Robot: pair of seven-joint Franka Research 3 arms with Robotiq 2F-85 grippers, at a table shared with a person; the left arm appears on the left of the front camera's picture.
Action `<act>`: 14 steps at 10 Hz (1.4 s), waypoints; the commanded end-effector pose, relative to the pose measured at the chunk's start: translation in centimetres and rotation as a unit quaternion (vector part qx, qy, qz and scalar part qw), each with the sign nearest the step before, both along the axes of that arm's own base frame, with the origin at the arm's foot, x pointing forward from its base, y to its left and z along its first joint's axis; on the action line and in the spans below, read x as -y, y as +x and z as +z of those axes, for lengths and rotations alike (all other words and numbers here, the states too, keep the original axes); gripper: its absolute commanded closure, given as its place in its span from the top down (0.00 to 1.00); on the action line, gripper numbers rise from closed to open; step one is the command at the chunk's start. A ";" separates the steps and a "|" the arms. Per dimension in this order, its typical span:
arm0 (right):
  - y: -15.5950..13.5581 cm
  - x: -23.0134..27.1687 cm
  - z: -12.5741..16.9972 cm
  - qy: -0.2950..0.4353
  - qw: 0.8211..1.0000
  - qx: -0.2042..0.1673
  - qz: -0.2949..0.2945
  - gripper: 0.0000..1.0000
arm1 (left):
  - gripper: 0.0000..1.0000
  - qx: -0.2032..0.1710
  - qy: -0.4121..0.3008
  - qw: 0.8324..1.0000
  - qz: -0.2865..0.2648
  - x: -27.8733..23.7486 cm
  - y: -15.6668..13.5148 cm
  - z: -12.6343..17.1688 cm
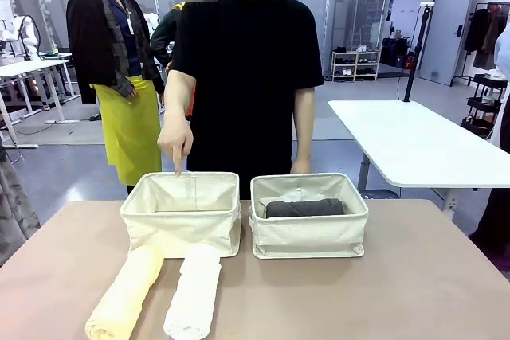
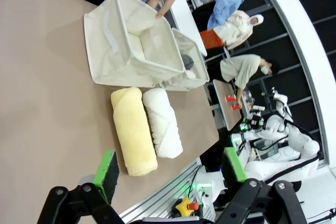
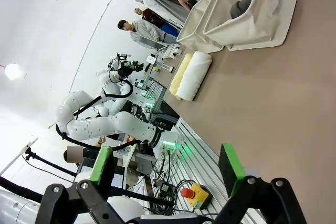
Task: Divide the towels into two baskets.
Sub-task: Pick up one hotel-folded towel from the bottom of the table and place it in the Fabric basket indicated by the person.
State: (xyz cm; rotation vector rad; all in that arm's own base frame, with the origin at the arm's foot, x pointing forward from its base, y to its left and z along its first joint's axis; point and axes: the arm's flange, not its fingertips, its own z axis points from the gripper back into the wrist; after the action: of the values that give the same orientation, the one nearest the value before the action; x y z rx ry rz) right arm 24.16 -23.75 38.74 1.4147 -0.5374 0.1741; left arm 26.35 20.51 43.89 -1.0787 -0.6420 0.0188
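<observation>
Grey towel [image 1: 304, 208] half hidden in basket [image 1: 309, 238]; left claw [image 2: 169, 162], right claw [image 3: 166, 162] apart.

Person's hand [image 1: 175, 142] points into left basket [image 1: 180, 228]; grey towel [image 1: 304, 208] in right basket [image 1: 309, 238]; yellow towel [image 1: 125, 296], white towel [image 1: 194, 292] on table [image 1: 382, 292].

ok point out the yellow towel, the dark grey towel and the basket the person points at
pale yellow towel [image 1: 123, 296], front view, middle of the roll
dark grey towel [image 1: 304, 208], front view, top of the roll
left basket [image 1: 179, 230], front view, its front wall
</observation>
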 end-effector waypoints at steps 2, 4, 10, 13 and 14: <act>-0.4 -0.1 0.5 0.001 1.000 -0.002 0.001 1.00 | 1.00 -0.055 0.078 0.995 -0.012 7.2 1.4 1.3; -0.4 -0.1 0.5 0.001 1.000 -0.002 0.001 1.00 | 1.00 -0.094 0.130 0.986 -0.041 12.3 1.2 1.3; -0.4 -0.1 0.5 0.001 1.000 -0.002 0.001 1.00 | 1.00 -0.146 0.339 0.926 -0.079 24.0 2.9 -2.8; -0.4 -0.1 0.5 0.001 1.000 -0.002 0.001 1.00 | 1.00 -0.169 0.379 0.902 -0.115 26.9 3.0 -6.4; -0.4 -0.1 0.5 0.001 1.000 -0.002 0.001 1.00 | 1.00 -0.175 0.385 0.898 -0.121 27.4 3.0 -7.4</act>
State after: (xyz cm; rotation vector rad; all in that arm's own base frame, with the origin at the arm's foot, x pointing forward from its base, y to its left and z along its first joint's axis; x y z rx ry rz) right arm 24.22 -23.68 38.77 1.4138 -0.5342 0.1761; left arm 35.93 -7.37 41.99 -0.3702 -0.1201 -0.2595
